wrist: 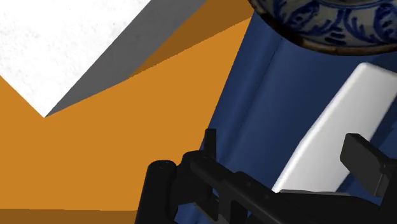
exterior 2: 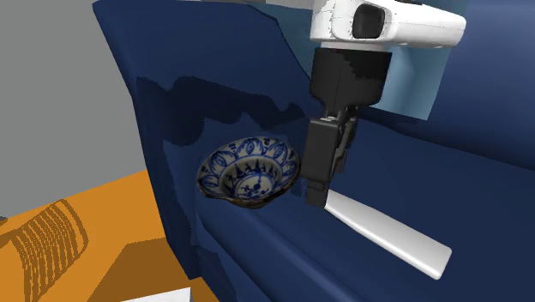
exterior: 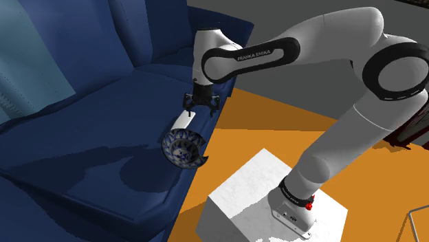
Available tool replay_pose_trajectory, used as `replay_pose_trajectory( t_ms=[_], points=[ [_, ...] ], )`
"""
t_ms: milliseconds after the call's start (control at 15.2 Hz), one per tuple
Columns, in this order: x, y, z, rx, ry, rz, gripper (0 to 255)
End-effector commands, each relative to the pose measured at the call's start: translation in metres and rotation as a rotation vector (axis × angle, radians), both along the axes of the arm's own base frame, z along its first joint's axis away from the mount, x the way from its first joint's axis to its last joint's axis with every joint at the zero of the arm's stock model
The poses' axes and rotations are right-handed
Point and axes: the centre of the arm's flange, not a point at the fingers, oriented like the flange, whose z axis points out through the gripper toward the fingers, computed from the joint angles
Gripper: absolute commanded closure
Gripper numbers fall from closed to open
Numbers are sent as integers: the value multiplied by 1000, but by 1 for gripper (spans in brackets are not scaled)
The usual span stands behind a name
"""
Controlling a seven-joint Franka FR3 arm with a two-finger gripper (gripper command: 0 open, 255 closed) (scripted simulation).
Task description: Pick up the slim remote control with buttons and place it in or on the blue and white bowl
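A slim white remote (exterior 2: 390, 232) with no buttons drawn lies flat on the blue sofa seat (exterior: 103, 158), close to the seat's front edge. The blue and white patterned bowl (exterior: 184, 146) stands just beyond one end of the remote (exterior: 188, 118). My black gripper (exterior: 201, 108) hangs low over the remote's other end, pointing down. In the wrist view the gripper (wrist: 283, 143) is open, and the remote (wrist: 340, 121) runs between the fingers, close to one finger (wrist: 364, 159), without being clasped. The bowl (wrist: 331, 25) lies past the remote. From the second exterior view the gripper (exterior 2: 319, 184) stands beside the bowl (exterior 2: 249, 172).
The sofa backrest (exterior: 82, 41) rises behind the seat. The orange floor (exterior: 275, 130) begins right at the seat's front edge. My white stand (exterior: 268, 199) sits on that floor, near the bowl. A thin metal frame (exterior: 412, 227) shows in the shoulder view's lower right corner.
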Motion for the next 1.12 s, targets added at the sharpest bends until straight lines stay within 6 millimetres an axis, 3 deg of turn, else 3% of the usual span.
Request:
replay_pose_trajectory(
  t_ms=[0,462,1056],
  points=[
    [20,6,-16,-1,-8,-81,0],
    [92,17,-56,-7,-29,-323,0],
    [90,16,-96,-7,-28,-323,0]
  ],
)
